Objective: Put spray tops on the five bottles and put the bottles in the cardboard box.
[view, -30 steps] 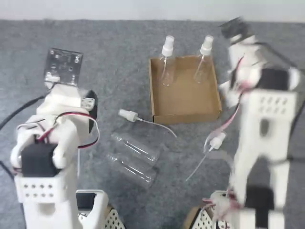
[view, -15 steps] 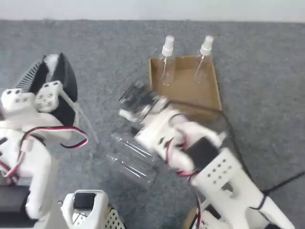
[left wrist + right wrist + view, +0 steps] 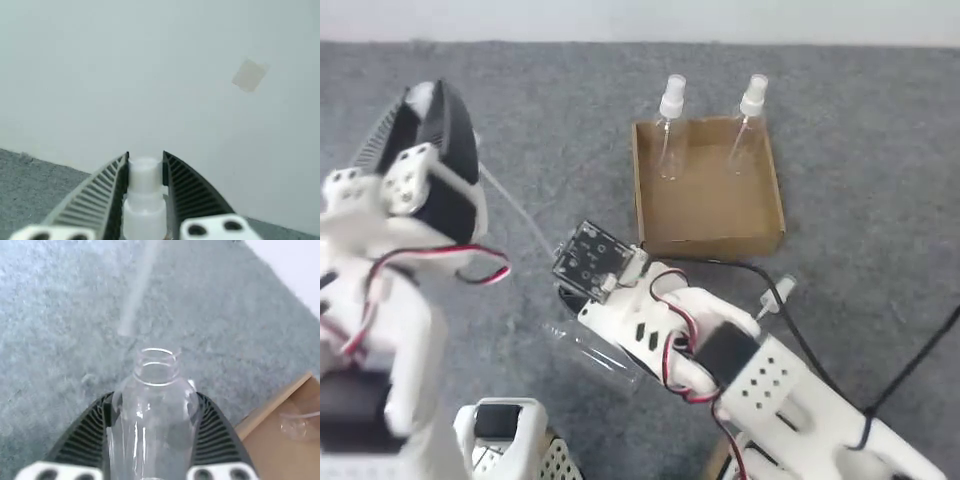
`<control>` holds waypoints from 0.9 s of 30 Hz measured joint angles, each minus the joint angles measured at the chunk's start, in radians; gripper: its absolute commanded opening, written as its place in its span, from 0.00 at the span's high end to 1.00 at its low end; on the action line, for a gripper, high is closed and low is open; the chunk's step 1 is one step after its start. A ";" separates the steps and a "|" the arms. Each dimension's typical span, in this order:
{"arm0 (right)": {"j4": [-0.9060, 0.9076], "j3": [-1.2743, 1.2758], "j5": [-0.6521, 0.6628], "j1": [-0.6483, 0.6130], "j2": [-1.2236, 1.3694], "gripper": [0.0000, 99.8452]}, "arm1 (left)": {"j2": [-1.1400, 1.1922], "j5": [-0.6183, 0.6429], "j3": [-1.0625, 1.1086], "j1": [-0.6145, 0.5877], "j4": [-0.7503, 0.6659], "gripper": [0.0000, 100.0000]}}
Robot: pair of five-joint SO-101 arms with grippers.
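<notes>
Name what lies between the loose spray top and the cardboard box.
High view: a black cable crosses the carpet between the loose spray top and the cardboard box.

The desk (image 3: 880, 150) has a grey carpet-like surface. The cardboard box (image 3: 710, 215) rests on it. A spray top (image 3: 775, 295) lies near the box's arm-side right corner. A bottle (image 3: 600, 352) lies on its side off the box's arm-side left corner.

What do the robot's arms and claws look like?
The left arm and right arm are white plastic with black motor blocks and looping red and black wires. The left gripper and right gripper have dark fingers with ribbed sides. The right arm carries a small dark circuit board near its wrist and rows of little round holes lower down.
</notes>
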 measured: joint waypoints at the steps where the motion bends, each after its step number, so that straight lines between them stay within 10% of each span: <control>1: -0.002 0.011 -0.002 0.000 -0.017 0.99 | 0.000 -0.003 0.034 0.002 -0.021 0.99; 27: -0.190 0.140 -0.057 0.032 -0.080 0.99 | 0.011 -0.012 0.262 0.167 0.035 0.99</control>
